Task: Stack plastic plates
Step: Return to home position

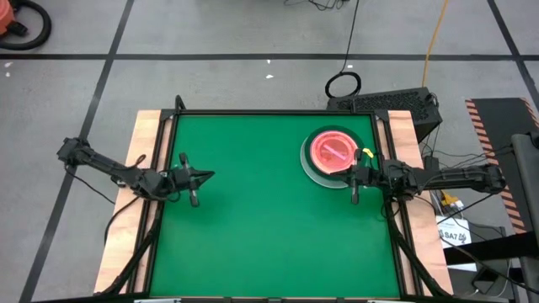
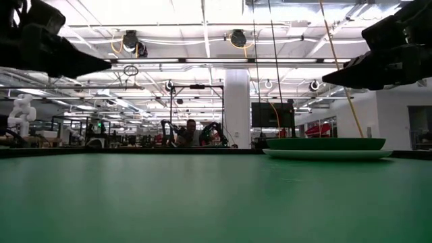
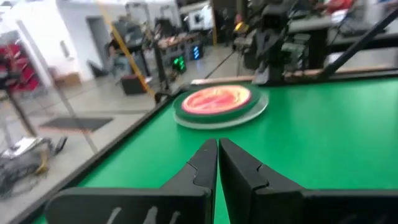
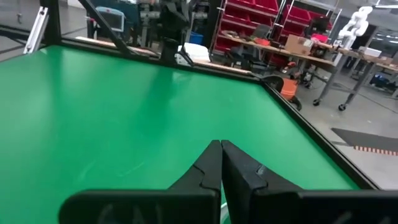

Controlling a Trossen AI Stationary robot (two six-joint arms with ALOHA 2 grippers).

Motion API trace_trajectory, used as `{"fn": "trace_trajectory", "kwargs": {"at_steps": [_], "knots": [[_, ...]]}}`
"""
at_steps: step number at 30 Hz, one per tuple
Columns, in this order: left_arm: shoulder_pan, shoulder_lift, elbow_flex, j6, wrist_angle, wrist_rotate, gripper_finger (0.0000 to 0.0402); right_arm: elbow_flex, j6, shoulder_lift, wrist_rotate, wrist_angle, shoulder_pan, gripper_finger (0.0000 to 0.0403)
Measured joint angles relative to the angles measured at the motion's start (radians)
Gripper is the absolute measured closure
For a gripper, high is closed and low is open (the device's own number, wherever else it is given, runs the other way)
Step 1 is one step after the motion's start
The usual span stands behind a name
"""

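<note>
The plastic plates stand in one stack (image 1: 329,156) near the table's far right part: a pale plate at the bottom resting on the green mat, a dark-green one above it, pink and reddish translucent dishes on top (image 3: 217,99). In the low view the stack (image 2: 326,148) shows as a pale rim under a dark-green one. My left gripper (image 1: 210,175) hovers shut over the left part of the table, pointing right (image 3: 217,146). My right gripper (image 1: 344,172) hovers shut just at the stack's near right edge, pointing left (image 4: 221,146). Neither touches a plate.
The green mat (image 1: 253,227) is bordered by a black frame and wooden side strips (image 1: 143,143). A black box and cables lie beyond the far right corner. People and benches show in the room behind the table (image 2: 192,135).
</note>
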Motion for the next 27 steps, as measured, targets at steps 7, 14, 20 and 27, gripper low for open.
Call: {"fn": "trace_trajectory", "kwargs": {"at_steps": [7, 14, 20, 27], "knots": [[0.104, -0.121, 0.000, 0.027, -0.104, 0.175, 0.0378, -0.001, 0.001, -0.015, 0.000, -0.021, 0.000, 0.0403], [0.213, -0.210, 0.000, 0.051, -0.153, 0.318, 0.0378, -0.001, 0.001, -0.041, 0.001, -0.043, 0.000, 0.0403], [0.275, -0.292, 0.000, 0.056, -0.234, 0.357, 0.0378, -0.001, 0.020, -0.100, 0.002, -0.100, 0.000, 0.0403], [0.279, -0.382, 0.000, 0.025, -0.301, 0.363, 0.0378, -0.001, 0.037, -0.179, 0.004, -0.155, 0.000, 0.0403]]}}
